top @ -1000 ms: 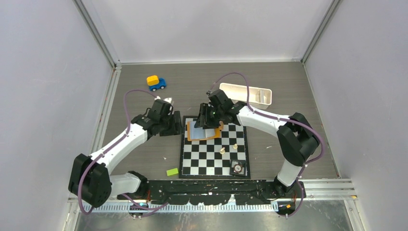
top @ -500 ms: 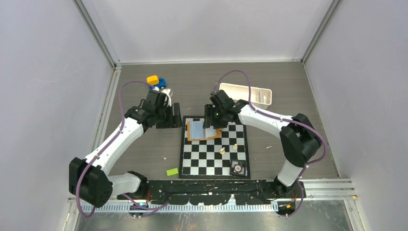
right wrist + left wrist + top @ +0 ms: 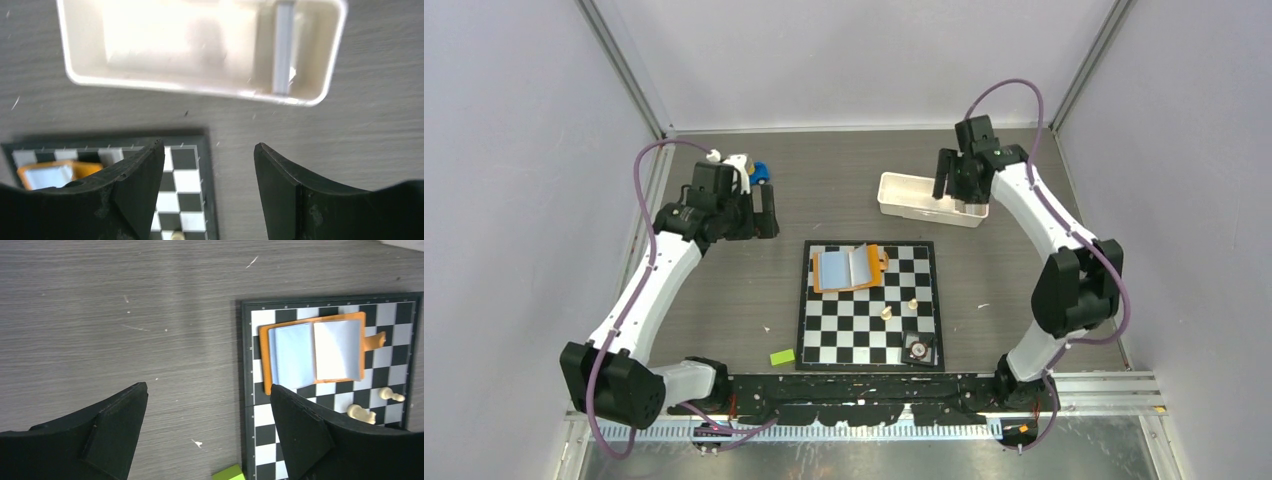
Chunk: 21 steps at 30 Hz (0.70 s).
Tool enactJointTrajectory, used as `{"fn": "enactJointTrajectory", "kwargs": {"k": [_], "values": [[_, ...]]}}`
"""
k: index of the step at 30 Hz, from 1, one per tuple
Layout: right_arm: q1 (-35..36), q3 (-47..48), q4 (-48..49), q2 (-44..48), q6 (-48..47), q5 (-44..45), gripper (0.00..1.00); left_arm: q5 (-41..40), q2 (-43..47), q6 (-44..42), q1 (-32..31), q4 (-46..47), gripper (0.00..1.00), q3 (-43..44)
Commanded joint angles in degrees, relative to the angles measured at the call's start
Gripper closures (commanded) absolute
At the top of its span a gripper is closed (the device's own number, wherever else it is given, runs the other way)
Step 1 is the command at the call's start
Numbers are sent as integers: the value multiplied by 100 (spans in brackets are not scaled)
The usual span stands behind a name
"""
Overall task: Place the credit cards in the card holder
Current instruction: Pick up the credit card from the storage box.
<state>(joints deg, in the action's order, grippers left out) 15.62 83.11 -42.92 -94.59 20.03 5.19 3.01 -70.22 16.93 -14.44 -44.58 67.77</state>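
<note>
The orange card holder [image 3: 877,265] lies open on the far left of the chessboard [image 3: 869,320]. A light blue page [image 3: 832,267] lies on its left half and a whitish page [image 3: 861,264] on its right half. I cannot tell whether any cards sit inside pockets. The left wrist view shows the holder [image 3: 264,360], the blue page [image 3: 292,360] and the whitish page [image 3: 337,349]. My left gripper [image 3: 764,213] is open and empty, raised over bare table left of the board. My right gripper [image 3: 959,192] is open and empty above the white tray [image 3: 904,210].
The white tray [image 3: 190,87] has a divider near its right end. Two pale chess pieces [image 3: 886,313] and a small dark object [image 3: 917,349] stand on the board. A green block [image 3: 782,357] lies near the board's front left corner. A toy car [image 3: 757,172] is behind the left arm.
Both grippers have pulled away from the card holder. The left arm rose and moved back left. The right arm swung to the far right over the white tray. The holder stays open on the board.
</note>
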Motion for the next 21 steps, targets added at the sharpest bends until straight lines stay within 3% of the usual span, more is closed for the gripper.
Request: {"fn": "enactJointTrajectory", "kwargs": {"k": [1, 9, 21], "values": [[-369, 1040, -463, -830, -637, 436, 30, -405, 157, -260, 104, 176, 4, -216], [-700, 2198, -833, -2111, -909, 832, 36, -327, -11, -304, 134, 192, 5, -273], [-903, 2366, -927, -2837, -963, 342, 43, -327, -27, -313, 196, 207, 4, -303]]}}
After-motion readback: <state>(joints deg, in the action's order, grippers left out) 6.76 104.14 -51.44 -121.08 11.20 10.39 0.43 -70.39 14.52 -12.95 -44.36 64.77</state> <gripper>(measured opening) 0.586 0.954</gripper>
